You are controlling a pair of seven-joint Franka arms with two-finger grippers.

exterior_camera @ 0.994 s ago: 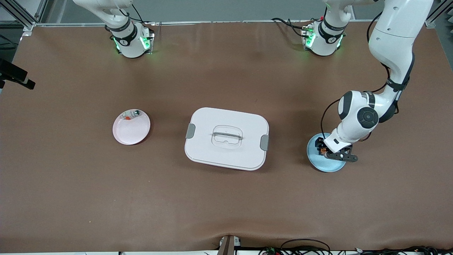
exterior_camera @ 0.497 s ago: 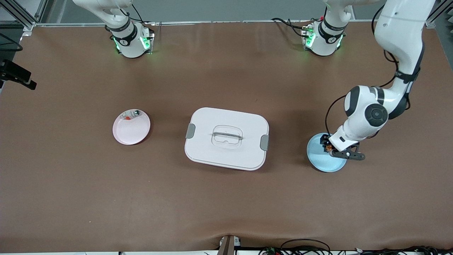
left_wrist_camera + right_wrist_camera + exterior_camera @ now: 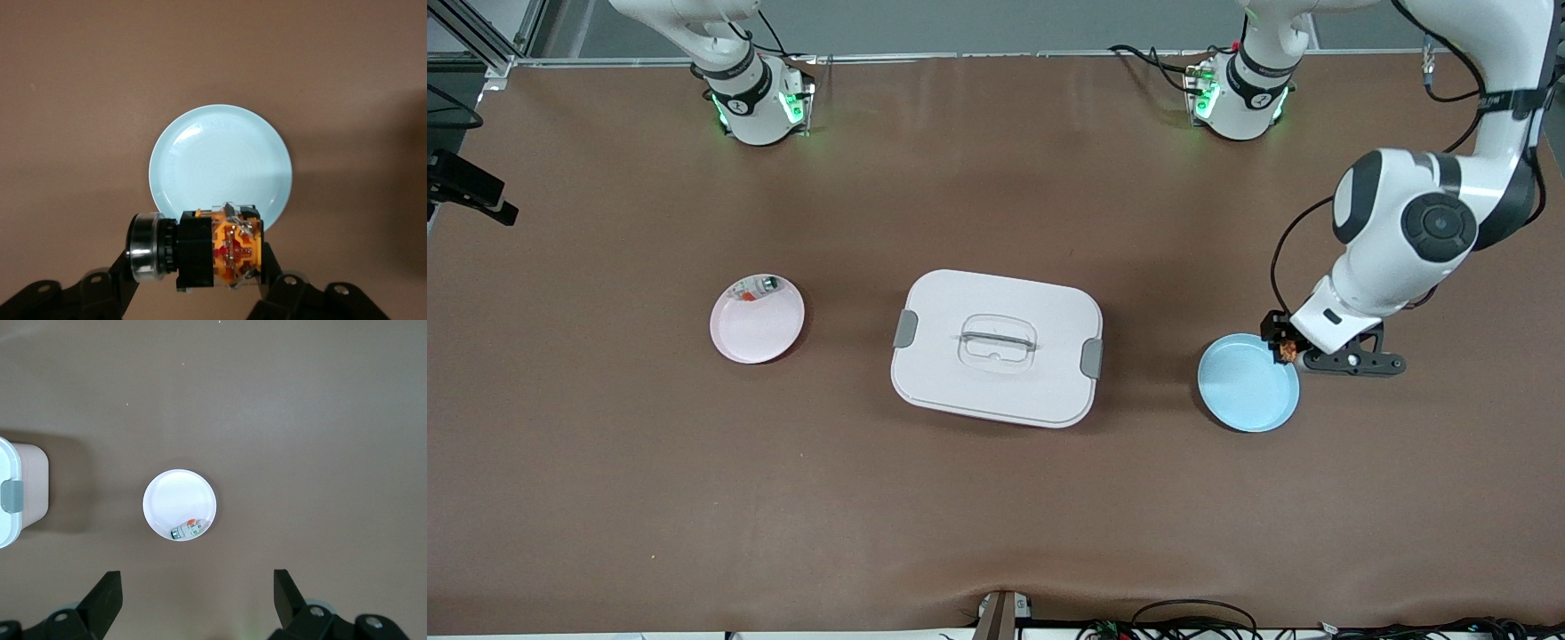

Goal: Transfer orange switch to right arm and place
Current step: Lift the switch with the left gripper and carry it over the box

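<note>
Since the earlier frame the small black-and-orange blocky switch (image 3: 217,250) had risen off the round pale-blue plate (image 3: 1240,396), pinched in the left gripper (image 3: 1288,349) above its rim. Light, rigid; its black collar suits regrasping. The right gripper (image 3: 197,600) waited, spread.

Glossy blue plate (image 3: 220,160) on a matt brown table (image 3: 996,498).

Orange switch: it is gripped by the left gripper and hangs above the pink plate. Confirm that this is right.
Not quite. The left gripper does grip the orange switch, but it hangs above the edge of the blue plate, not the pink plate. The left wrist view shows the blue plate right under the switch.
</note>
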